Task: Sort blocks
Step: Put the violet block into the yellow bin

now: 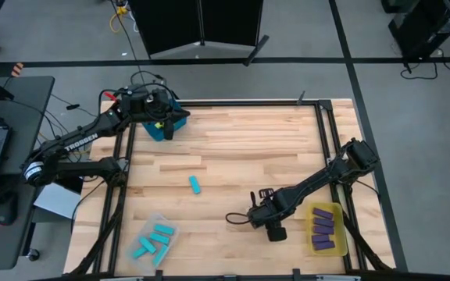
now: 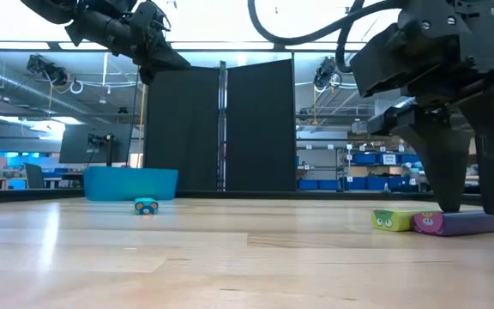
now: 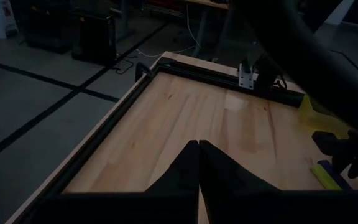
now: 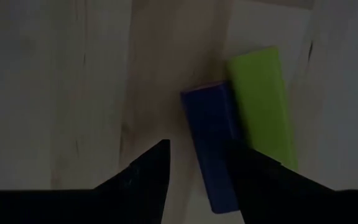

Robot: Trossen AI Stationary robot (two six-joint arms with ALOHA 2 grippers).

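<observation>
Now the right end effector hangs low over the tabletop, its fingers apart, with a purple block partly between them and a lime green block touching its far side. In the high view this pair lies at about five o'clock on the board, just beside the yellow bin that already holds purple blocks.

To do this pick well — the fingers should centre on the purple block alone, because one finger looks set to land on it rather than beside it. A small shift toward the green block, then a straight descent, would likely prevent dragging both.

One cyan block lies near the centre. The left end effector, fingers together, waits over the blue bin at eleven o'clock.
</observation>
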